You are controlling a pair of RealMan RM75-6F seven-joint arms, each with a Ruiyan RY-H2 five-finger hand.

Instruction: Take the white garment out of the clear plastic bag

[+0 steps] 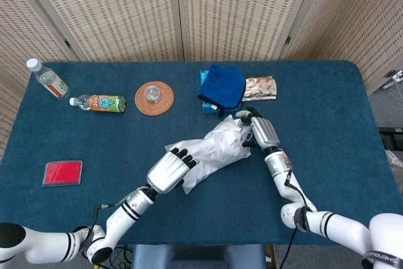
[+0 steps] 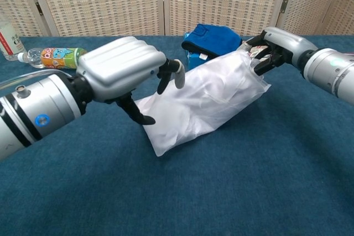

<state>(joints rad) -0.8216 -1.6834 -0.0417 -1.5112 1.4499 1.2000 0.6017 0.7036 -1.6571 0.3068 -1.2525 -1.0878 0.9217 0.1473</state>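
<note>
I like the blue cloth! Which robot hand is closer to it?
Right. The right hand grips the clear plastic bag just in front of the blue cloth; the left hand is at the bag's lower end.

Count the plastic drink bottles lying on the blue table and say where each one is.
2. A clear plastic water bottle with a white cap lies at the far left corner; a small orange-labelled plastic bottle lies just right of it, beside the round woven coaster.
</note>
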